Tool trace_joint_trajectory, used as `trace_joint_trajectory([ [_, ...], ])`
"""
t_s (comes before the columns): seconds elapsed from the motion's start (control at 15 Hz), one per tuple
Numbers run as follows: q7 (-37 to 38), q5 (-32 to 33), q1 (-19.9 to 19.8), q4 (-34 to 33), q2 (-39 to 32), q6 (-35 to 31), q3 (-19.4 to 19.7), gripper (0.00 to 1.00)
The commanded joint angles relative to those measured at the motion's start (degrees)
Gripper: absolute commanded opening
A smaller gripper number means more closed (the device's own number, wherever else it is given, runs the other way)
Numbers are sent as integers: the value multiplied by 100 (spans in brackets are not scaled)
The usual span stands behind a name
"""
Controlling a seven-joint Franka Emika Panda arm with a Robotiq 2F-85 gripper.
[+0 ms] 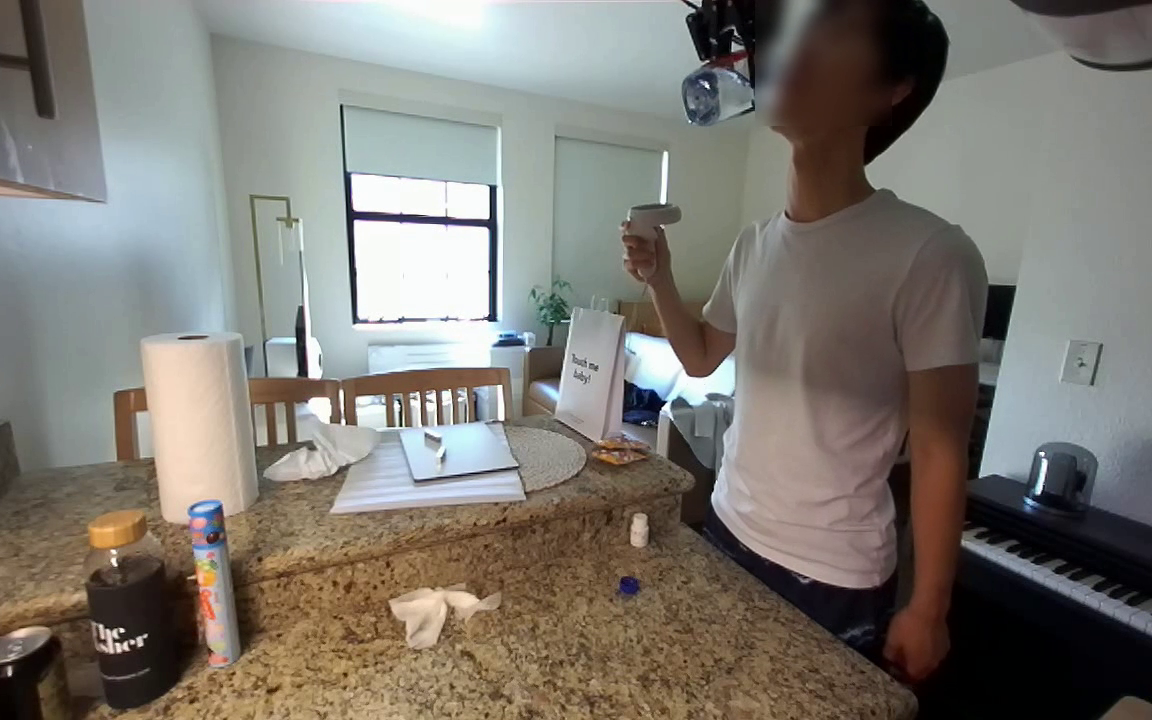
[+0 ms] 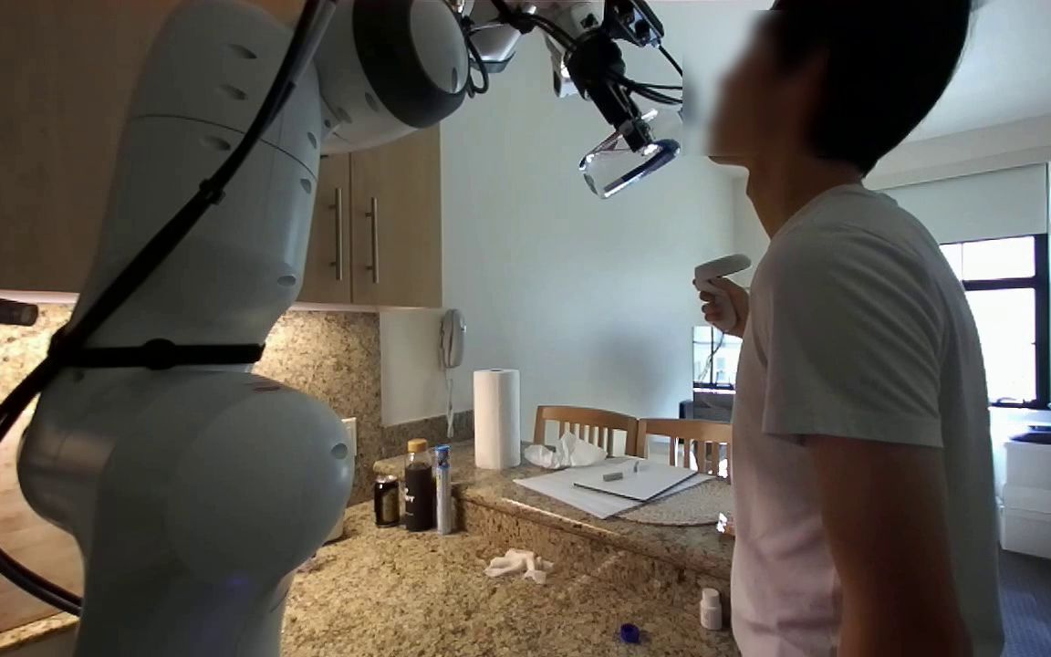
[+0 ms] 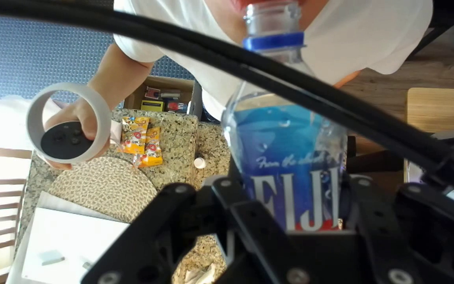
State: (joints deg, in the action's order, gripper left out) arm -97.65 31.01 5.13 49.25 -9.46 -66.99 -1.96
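Two black gripper fingers [image 3: 256, 221] hold a clear plastic FIJI bottle [image 3: 282, 134] (blue-labelled, open-necked) near a white-shirted person's lips [image 3: 238, 4].

Fiji water btl [image 3: 278, 144]: clear, blue neck ring; label lt blue fading to dk blue, w/ wht lettering & red at btm. Gripper [image 3: 290, 197] blk. Robot arm [image 2: 215, 474] wht/gray, cables [image 2: 211, 189] blk. Handheld controller [image 3: 65, 140]: wht ring, blk face. T-shirt [image 1: 826, 380] wht. Granite countertop [image 1: 546, 665] speckled tan, brn & blk. Bottle cap [image 1: 629, 585] dk blue; pill btl [image 1: 639, 531] wht. Drink btl [image 1: 131, 625]: blk sleeve, wht text, orange-tan lid. Drink can [image 1: 24, 680] blk, silver top. Snack packs [image 3: 134, 136] orange/yel w/ red & wht. Placemat [image 3: 105, 185] beige, woven pattern. Paper towel roll [image 1: 201, 430] wht. Paper bag [image 1: 589, 385] wht, blk text. Piano [image 1: 1076, 545] blk, b/w keys.
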Motion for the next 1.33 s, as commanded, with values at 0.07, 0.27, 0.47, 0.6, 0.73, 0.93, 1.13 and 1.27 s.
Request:
trace_joint_trajectory([
  [0.07,25,-100,-24,-147,-68,59,6,22],
  [0.27,42,-192,-27,-229,-112,145,-3,22],
  [0.47,61,-458,-42,-356,-140,319,-14,22],
  [0.6,-113,-657,-76,-471,-138,460,-10,22],
  [0.73,-522,-697,-80,-562,-131,557,-15,22],
  [0.93,-1050,-673,-56,-659,-106,611,-27,22],
  [1.13,-664,-585,0,-500,-116,517,0,47],
  [1.27,-664,-585,0,-500,-146,517,0,47],
])
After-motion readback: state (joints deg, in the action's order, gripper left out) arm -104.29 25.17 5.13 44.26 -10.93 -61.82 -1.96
